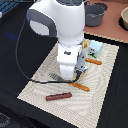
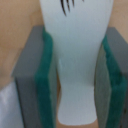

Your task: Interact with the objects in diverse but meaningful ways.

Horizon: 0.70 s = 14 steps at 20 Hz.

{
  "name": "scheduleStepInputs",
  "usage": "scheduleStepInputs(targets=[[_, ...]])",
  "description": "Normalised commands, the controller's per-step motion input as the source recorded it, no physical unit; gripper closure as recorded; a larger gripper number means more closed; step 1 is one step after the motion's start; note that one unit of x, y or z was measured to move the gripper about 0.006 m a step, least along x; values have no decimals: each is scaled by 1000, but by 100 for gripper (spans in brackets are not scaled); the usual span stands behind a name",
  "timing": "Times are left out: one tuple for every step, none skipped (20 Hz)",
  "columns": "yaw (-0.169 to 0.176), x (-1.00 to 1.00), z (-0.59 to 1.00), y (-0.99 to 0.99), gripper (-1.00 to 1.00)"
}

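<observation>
In the wrist view my gripper (image 2: 75,70) has its green pads (image 2: 46,80) pressed on both sides of a white tube (image 2: 75,40) with black marks near one end. In the exterior view the gripper (image 1: 70,76) is low over the striped beige placemat (image 1: 45,85), and the tube is hidden by the hand. A brown sausage stick (image 1: 59,96) lies on the mat near its front edge. A pale blue carton (image 1: 95,47) stands at the mat's far side. A grey pot (image 1: 95,15) stands on the tan surface behind.
Two orange sticks (image 1: 80,86) (image 1: 93,61) lie on the mat beside the gripper. A small dark grey item (image 1: 53,76) lies to the left of the gripper in the exterior view. A black cable (image 1: 22,55) loops over the dark table. A pale bowl (image 1: 124,20) is at the far right.
</observation>
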Motion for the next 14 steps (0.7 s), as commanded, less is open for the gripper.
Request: scheduleStepInputs(targets=[[0, 0, 1000, 271, 100], [-6, 0, 1000, 317, 100], [-23, 0, 1000, 349, 100], [-42, -46, 1000, 303, 100], [-59, -100, 1000, 323, 100], [-61, -89, 1000, 383, 100], [-44, -71, 1000, 426, 100], [-26, -109, 1000, 469, 100], [-14, -97, 1000, 551, 100], [0, -23, 926, 623, 100], [0, -26, 866, 671, 100], [0, 0, 817, 703, 100], [0, -31, 769, 729, 100], [0, -40, 729, 743, 100]])
